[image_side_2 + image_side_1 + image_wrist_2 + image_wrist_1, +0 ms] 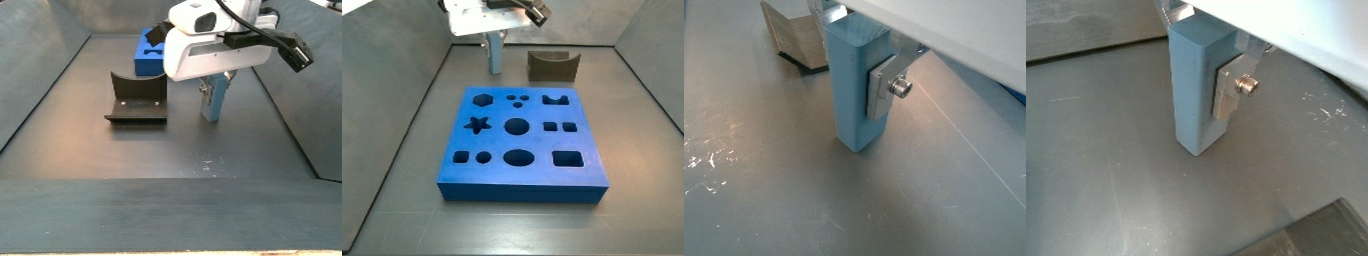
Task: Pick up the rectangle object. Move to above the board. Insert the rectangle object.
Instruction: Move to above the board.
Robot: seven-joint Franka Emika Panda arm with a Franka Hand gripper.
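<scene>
The gripper (865, 60) has its fingers (1229, 88) clamped on the upright rectangle object (1197, 90), whose lower end touches the grey floor (764, 190). The fixture (136, 97) stands just beside it, and the board (520, 137) lies beyond the fixture.

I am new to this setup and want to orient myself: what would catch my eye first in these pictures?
First, the board, a big bright blue slab with many shaped holes, lies in the middle of the floor. Behind it, the claw is shut on the rectangle object, a slim pale blue block held upright with its lower end at the floor. Beside the block stands the dark fixture.
</scene>
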